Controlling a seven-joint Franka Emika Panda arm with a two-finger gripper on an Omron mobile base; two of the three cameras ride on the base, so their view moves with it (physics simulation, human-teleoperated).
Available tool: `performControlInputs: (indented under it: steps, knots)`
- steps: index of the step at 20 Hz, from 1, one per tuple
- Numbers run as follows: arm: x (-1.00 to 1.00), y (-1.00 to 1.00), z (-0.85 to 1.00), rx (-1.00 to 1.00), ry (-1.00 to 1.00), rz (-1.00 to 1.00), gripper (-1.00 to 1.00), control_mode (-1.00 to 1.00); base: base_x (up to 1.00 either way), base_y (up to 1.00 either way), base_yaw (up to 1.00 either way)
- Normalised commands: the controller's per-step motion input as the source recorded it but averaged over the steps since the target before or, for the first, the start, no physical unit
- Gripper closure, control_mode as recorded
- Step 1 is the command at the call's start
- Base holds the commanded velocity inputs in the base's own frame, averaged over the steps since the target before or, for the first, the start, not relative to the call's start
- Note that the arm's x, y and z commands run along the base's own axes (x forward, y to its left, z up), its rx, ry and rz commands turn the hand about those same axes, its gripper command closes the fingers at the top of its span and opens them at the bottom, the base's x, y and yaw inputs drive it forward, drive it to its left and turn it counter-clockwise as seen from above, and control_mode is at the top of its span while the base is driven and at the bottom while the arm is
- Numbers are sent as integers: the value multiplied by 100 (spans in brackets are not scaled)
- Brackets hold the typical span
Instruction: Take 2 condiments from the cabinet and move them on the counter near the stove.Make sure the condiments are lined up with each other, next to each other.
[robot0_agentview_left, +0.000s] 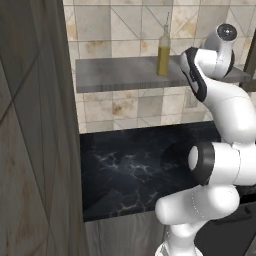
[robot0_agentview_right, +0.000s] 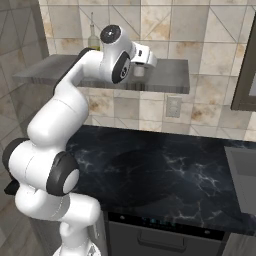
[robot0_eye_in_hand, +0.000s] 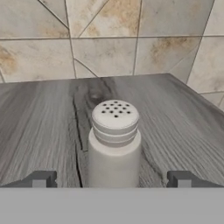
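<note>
1. Shaker (robot0_eye_in_hand: 114, 144): a short pale grey-white condiment with a ribbed, perforated cap, standing upright on the grey wood-grain shelf (robot0_eye_in_hand: 52, 118). In the hand view it sits between the two dark finger tips of the gripper (robot0_eye_in_hand: 112, 179), which stands wide open with a clear gap on each side; nothing is gripped.
2. Gripper, right base view (robot0_agentview_right: 140, 70): raised to shelf height, with the shaker (robot0_agentview_right: 138, 71) partly hidden just in front of the hand.
3. Shelf (robot0_agentview_right: 170, 75): a flat grey board fixed to the beige tiled wall (robot0_eye_in_hand: 109, 39), above the counter.
4. Oil bottle (robot0_agentview_left: 163, 50): tall, slim, yellow-green, with a thin pointed spout, upright on the same shelf (robot0_agentview_left: 120, 72) near the wall. In the right base view it (robot0_agentview_right: 92, 37) stands behind the arm, well apart from the shaker.
5. Counter (robot0_agentview_right: 170, 170): black stone with thin white veins, lying below the shelf; its dark surface (robot0_agentview_left: 135, 165) also appears in the left base view.
6. Arm (robot0_agentview_left: 225, 105): white with dark joints, reaching up from the base to the shelf.
</note>
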Motion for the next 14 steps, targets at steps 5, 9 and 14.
performControlInputs:
  steps: [5,9,14]
  knots:
    - [6,0,-8,0,1,0,-100,-100,0,0,0]
    - [0,0,-1,0,0,0,-100,-100,0,0,0]
    - [1,0,-2,0,0,0,-100,-100,0,0,0]
